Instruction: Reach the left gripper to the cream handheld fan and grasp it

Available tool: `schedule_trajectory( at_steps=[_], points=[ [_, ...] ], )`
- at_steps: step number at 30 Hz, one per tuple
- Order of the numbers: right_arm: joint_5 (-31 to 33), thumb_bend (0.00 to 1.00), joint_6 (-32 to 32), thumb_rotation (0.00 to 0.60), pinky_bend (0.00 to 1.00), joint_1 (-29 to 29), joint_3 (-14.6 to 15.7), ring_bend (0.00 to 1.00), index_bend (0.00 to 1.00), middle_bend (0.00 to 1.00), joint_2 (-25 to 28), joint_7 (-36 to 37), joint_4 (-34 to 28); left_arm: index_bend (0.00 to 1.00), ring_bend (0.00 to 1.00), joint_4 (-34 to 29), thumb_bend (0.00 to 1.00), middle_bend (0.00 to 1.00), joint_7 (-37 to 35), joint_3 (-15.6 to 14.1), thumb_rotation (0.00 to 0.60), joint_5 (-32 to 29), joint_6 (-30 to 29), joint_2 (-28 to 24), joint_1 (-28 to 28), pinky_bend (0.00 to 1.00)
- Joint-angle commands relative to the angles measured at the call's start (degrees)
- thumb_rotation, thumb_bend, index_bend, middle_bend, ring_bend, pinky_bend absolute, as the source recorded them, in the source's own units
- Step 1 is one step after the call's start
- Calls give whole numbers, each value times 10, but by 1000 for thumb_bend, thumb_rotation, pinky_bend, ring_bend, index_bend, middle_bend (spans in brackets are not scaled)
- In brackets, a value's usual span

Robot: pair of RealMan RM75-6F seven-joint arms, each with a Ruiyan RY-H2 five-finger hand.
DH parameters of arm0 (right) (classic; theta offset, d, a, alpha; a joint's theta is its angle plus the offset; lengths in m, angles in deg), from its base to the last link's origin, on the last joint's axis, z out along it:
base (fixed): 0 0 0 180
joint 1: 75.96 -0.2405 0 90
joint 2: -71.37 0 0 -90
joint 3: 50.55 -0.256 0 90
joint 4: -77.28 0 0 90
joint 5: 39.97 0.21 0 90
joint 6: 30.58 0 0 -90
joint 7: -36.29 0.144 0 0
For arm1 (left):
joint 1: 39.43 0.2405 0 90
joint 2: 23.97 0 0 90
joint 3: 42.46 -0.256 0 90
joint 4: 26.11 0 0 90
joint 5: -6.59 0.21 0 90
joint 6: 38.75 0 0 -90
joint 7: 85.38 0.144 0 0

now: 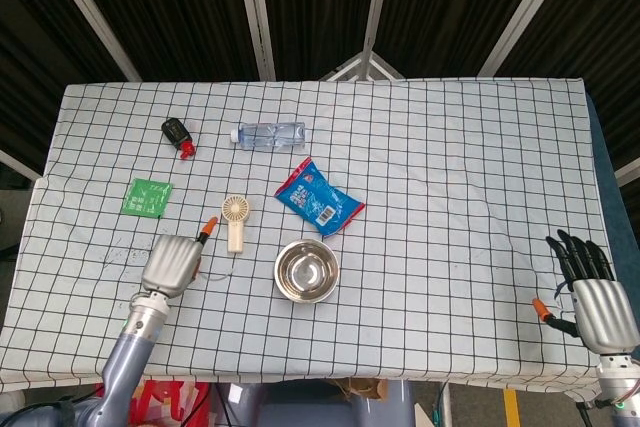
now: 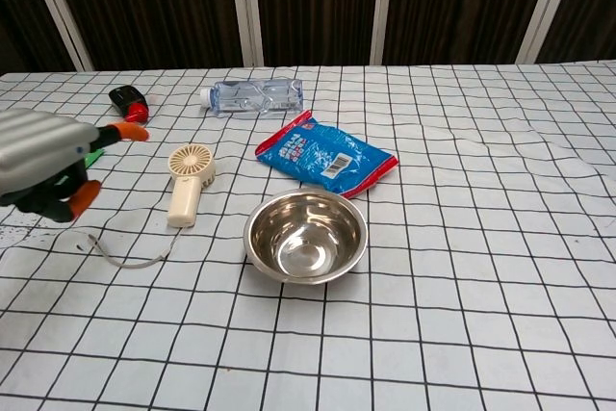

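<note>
On a table draped in a black-gridded white cloth [image 1: 450, 167], the robot's left hand [image 1: 172, 263] hovers just beside the cream handheld fan [image 1: 236, 221], on its left, not touching it; the reach looks well advanced and the grasp not yet begun. The hand holds nothing; in the chest view its dark fingers [image 2: 48, 197] appear loosely curled under a silver shell, with orange tips showing, though whether they are fully closed cannot be told. The fan lies flat near the table's middle-left, round grilled head away from the robot, smooth blocky handle pointing toward it, a thin grey cord [image 2: 120, 255] looping off the handle end. The next move likely calls for the hand to shift right over the handle and wrap it, keeping clear of the cord. The right hand [image 1: 592, 297] rests near the table's right edge, fingers spread, empty. Beside the fan sits a polished steel bowl [image 1: 306, 270]; beyond lie a crinkly blue snack packet [image 1: 318, 197], a clear plastic water bottle [image 1: 268, 134], a small black-and-red object [image 1: 179, 136] and a flat green sachet [image 1: 148, 197].
</note>
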Motion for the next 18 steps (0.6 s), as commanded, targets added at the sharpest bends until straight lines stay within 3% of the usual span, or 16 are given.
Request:
schedule_trajectory(
  at_steps=[1, 18],
  points=[
    [0, 279, 1, 600, 0, 0, 0, 0, 98, 0, 1, 1, 0, 125, 812, 20, 814, 917, 26, 9, 600, -30, 1, 28, -22, 841],
    [2, 279, 1, 600, 0, -1, 0, 0, 98, 0, 0, -3, -2, 175, 812, 69, 814, 917, 33, -5, 600, -73, -12, 67, -57, 841]
  ],
)
